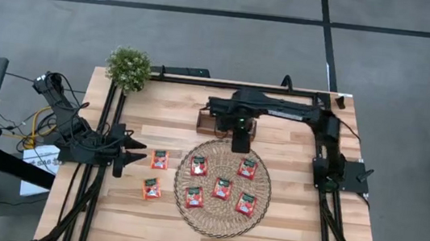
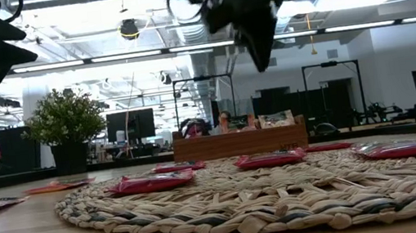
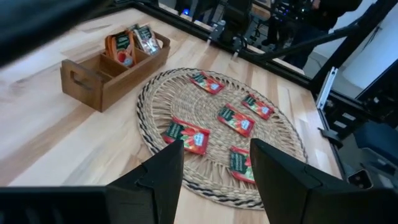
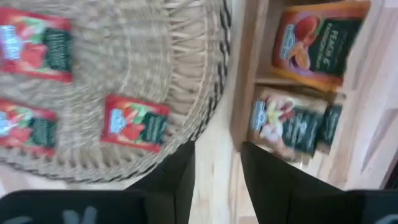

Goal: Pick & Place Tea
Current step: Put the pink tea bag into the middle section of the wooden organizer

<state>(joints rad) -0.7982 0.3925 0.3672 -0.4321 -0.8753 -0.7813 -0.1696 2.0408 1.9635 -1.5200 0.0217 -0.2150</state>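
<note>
Right end effector [image 1: 241,148] closing, empty at tray [image 1: 203,121] edge; next descent may snag mat [image 1: 182,194] weave beside sachet [image 1: 198,166]. Left end effector [image 1: 140,154] parked, released.

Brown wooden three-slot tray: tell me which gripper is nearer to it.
Right. The right gripper hovers at the brown wooden three-slot tray, by the mat's far edge; the left gripper waits far off toward the table's left edge.
</note>
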